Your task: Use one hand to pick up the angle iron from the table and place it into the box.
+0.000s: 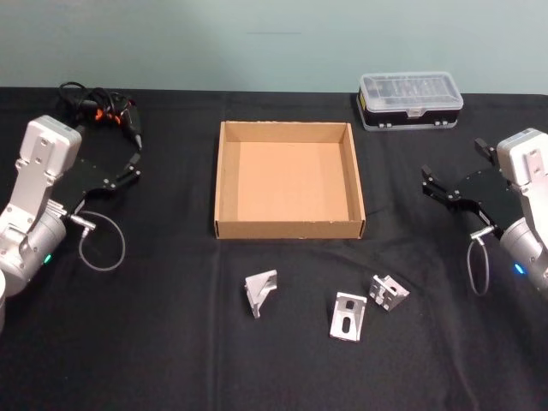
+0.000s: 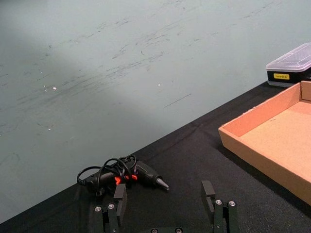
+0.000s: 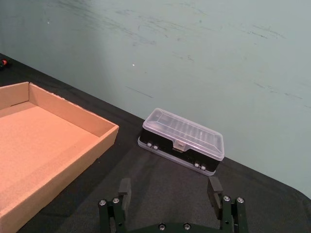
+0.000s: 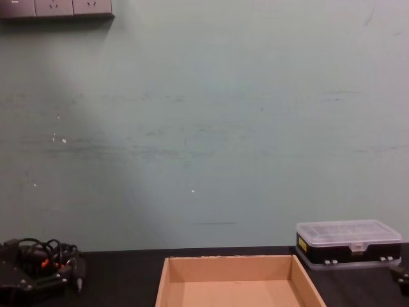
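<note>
Three angle irons (image 1: 348, 317) lay loose on your desk (image 1: 171, 360), just short of the box (image 1: 289, 229), your left gripper (image 2: 164, 194) and right gripper (image 3: 169, 187) hung at either side, fingers spread wide.

Lab bench: black table (image 1: 171, 342), bare teal wall (image 4: 204, 128), parts case (image 1: 411, 98).

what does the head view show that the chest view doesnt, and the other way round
Head view adds: three angle irons lying on the table in front of the box. Chest view adds: wall sockets high up. Shared: the box, the clear-lidded case and the cabled black device. The left gripper and right gripper sit open either side of the box.
</note>
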Controlling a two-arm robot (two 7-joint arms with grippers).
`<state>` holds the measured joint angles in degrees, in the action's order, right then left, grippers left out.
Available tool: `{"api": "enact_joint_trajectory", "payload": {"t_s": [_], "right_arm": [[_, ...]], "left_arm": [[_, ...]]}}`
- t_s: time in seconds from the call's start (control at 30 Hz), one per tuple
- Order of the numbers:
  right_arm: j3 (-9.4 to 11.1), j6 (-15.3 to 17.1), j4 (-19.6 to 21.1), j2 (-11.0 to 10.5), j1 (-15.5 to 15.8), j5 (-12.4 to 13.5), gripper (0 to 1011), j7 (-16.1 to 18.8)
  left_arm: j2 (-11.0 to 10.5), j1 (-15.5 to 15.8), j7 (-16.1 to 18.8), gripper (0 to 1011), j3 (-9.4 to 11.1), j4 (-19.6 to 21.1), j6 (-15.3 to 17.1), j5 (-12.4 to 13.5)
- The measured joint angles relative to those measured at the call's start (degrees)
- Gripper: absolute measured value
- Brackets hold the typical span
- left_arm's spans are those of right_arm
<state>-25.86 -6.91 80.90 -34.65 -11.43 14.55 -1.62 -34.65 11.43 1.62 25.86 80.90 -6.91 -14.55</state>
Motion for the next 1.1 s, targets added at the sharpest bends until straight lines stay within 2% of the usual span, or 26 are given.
{"api": "enact_joint_trajectory", "payload": {"t_s": [0.97, 1.03, 1.1], "right_arm": [[0.0, 0.0, 0.0, 0.0, 0.0, 0.0, 1003, 0.0], [0.5, 0.0, 1.1, 0.1, -0.2, 1.1, 1003, 1.5], [1.4, 0.0, 2.8, -0.6, -0.2, 3.3, 1003, 4.7]], "left_arm": [[0.0, 0.0, 0.0, 1000, 0.0, 0.0, 0.0, 0.0], [0.0, 0.0, 0.0, 1000, 0.0, 0.0, 0.0, 0.0], [0.0, 0.0, 0.0, 1000, 0.0, 0.0, 0.0, 0.0]]}}
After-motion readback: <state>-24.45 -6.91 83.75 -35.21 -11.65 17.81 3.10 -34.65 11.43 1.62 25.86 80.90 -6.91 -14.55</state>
